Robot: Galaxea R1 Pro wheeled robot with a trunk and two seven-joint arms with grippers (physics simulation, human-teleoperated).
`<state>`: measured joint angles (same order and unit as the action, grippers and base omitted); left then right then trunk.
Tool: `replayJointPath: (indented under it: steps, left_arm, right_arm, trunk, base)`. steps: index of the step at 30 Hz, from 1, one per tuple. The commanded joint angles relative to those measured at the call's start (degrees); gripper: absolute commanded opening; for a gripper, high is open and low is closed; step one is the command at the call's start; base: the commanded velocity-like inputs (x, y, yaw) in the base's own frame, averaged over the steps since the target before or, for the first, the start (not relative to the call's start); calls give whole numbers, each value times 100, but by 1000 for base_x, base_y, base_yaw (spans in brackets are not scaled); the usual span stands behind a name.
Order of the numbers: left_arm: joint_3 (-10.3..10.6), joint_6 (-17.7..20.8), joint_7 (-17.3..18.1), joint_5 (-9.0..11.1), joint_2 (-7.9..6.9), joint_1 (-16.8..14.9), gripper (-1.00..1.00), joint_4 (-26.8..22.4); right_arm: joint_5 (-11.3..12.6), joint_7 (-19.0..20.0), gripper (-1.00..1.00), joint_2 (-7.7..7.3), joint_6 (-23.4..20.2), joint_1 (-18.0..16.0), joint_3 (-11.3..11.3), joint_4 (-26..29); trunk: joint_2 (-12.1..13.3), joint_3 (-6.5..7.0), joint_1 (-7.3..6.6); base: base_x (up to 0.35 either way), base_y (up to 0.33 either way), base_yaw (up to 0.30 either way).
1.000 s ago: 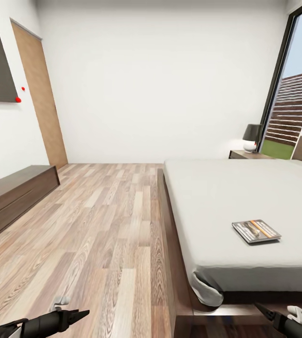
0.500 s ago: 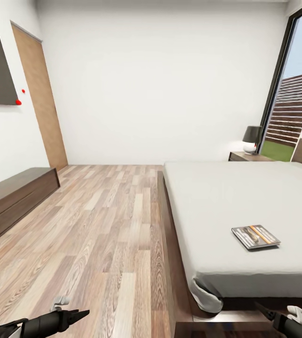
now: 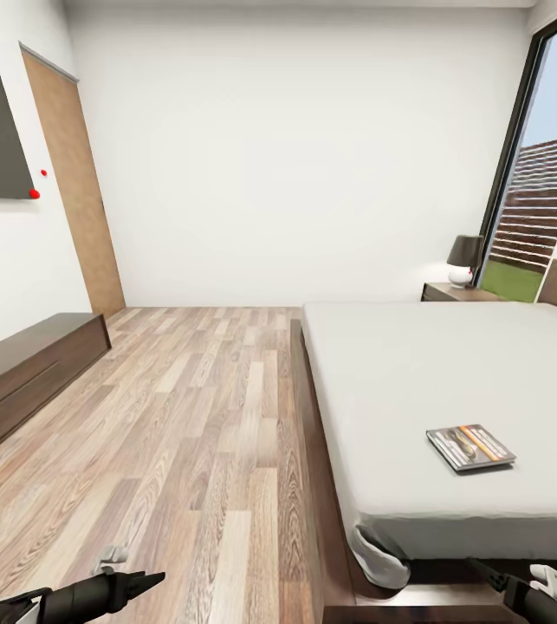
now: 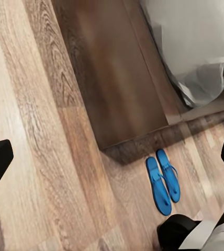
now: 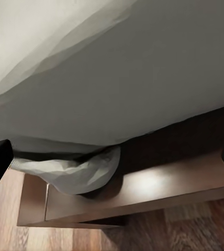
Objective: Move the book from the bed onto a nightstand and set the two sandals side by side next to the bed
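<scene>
Nearest, the left black gripper (image 3: 135, 582) and right black gripper (image 3: 486, 576) hang low, fingers spread with nothing between them. Two bright blue flip-flop sandals (image 4: 163, 180) lie side by side on the wood plank floor (image 3: 191, 416) near the corner of the dark wooden platform bed (image 3: 399, 364). Farther, the thin dark paperback book (image 3: 469, 446) rests flat on its pale mattress; a dark brown nightstand (image 3: 451, 292) stands beyond.

We see a floor (image 3: 183, 416) of grey-brown wood planks with strong printed grain and a faint satin sheen. The bed (image 3: 313, 451) has a dark brown wooden frame, smooth and slightly glossy where light falls on its ledge, and a mattress (image 3: 434, 364) in plain pale grey cloth, matt, creased at the corner. The book (image 3: 470, 446) looks like paper with a smooth printed cover. The two sandals (image 4: 163, 181) appear as bright blue rubbery plastic, matt. The walls (image 3: 295, 156) look like flat white paint; the door (image 3: 74, 182) is light wood veneer; our left tool (image 3: 144, 582) is matt black
</scene>
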<state>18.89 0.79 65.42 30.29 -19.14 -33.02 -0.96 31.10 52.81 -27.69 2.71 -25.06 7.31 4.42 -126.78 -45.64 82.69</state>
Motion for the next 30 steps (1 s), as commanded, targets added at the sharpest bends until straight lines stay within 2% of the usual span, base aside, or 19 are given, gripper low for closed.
replayJointPath:
  steps: [1, 13, 30]
  left_arm:
    - [53, 9, 15, 48, 0, -2, 100, -1]
    - [53, 9, 15, 48, -2, -1, 100, -2]
    - [44, 9, 24, 48, -2, -2, 100, -2]
  right_arm:
    - [-52, 19, 100, 0, 28, -6, 42, -8]
    - [-52, 24, 100, -5, 24, -1, 42, -6]
    - [-52, 17, 100, -3, 19, -3, 42, -3]
  trunk:
    - [39, 12, -24]
    - [520, 228, -287]
    - [520, 228, -287]
  base:
    - [0, 0, 0]
    - [0, 0, 0]
    - [0, 0, 0]
